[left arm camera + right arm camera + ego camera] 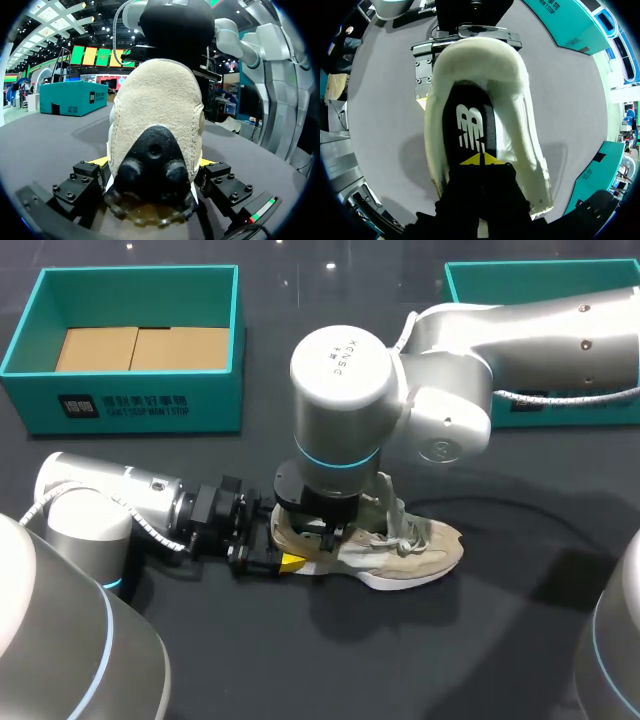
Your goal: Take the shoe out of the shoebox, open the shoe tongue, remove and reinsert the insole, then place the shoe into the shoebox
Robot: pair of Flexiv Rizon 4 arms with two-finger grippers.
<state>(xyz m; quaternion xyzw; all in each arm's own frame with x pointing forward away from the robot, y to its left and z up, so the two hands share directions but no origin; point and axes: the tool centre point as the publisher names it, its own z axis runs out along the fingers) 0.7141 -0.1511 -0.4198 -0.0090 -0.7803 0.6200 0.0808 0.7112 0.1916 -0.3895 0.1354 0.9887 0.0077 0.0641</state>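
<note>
- The teal shoebox point(140, 390) is sitting at the far left of the black table point(500, 640), holding a brown cardboard insert point(140, 348); a second teal box point(520, 267) is sitting at the far right, most of its inside being hidden behind the right arm point(540, 325).
- The shoe point(420, 550) is resting on its sole near the table's middle, well apart from both boxes; its toe is pointing right.
- The left gripper point(288, 560) is clamping the heel from both sides, jaws standing a heel's width apart.
- The right arm is hanging over the shoe's opening and blocking it from above; the right gripper point(481, 161) is pointing down inside, its yellow tips narrowed together against the black insole point(470, 125); whether they are pinching it, I cannot tell.
</note>
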